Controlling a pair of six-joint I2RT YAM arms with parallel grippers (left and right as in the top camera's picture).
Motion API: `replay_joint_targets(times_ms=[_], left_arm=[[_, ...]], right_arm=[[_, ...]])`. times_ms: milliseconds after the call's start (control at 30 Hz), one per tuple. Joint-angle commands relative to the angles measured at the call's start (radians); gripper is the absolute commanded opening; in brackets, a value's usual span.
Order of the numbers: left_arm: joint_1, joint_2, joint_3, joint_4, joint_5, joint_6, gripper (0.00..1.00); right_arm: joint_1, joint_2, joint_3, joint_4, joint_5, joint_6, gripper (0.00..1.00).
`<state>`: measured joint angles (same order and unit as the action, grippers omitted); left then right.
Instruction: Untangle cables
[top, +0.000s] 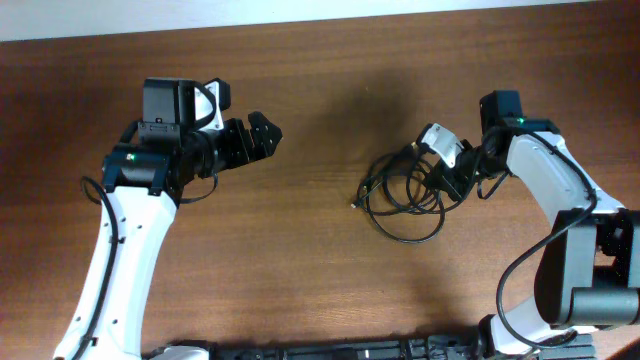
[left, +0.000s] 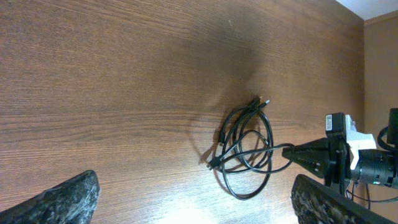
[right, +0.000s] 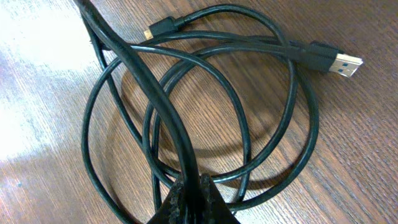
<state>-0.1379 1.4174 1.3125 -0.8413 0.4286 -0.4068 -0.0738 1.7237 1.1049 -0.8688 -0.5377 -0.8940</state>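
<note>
The cables (top: 405, 195) lie as a bundle of overlapping black loops on the wooden table, right of centre. In the right wrist view the loops (right: 205, 118) fill the frame, with a USB plug (right: 339, 61) at upper right and a small plug (right: 158, 28) at the top. My right gripper (right: 191, 190) is shut on one strand, which rises from its fingertips; overhead it (top: 452, 175) sits at the bundle's right edge. My left gripper (top: 262, 135) is open and empty, well left of the bundle; its view shows the cables (left: 245, 146) ahead.
The right arm's white link (top: 545, 175) and base (top: 590, 280) stand at the right edge. The left arm (top: 130, 230) runs down the left side. A dark strip (top: 350, 350) lies along the table's near edge.
</note>
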Motion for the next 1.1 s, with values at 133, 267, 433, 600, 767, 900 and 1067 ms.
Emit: replay_joint_targets(times_ms=[133,267,433,600,767,900,1067], left_arm=[[0.005,-0.01,0.004,0.002,-0.007,0.019,0.99],[0.005,-0.01,0.004,0.002,-0.007,0.019,0.99],[0.005,-0.01,0.004,0.002,-0.007,0.019,0.99],[0.005,-0.01,0.004,0.002,-0.007,0.019,0.99],[0.005,-0.01,0.004,0.002,-0.007,0.019,0.99],[0.005,-0.01,0.004,0.002,-0.007,0.019,0.99],[0.005,-0.01,0.004,0.002,-0.007,0.019,0.99]], right_arm=[[0.008,-0.063,0.299,-0.134,-0.031,0.168,0.04],[0.008,-0.065,0.573,-0.167,-0.031,0.42,0.04],[0.008,-0.065,0.898,-0.167,-0.033,0.656,0.04],[0.009,-0.065,1.092,-0.167,-0.102,0.724,0.04],[0.009,-0.065,1.188,-0.132,-0.273,0.736,0.04],[0.009,-0.065,1.215,-0.08,-0.349,0.754,0.04],[0.009,-0.064,1.216,-0.104,-0.349,0.753,0.04]])
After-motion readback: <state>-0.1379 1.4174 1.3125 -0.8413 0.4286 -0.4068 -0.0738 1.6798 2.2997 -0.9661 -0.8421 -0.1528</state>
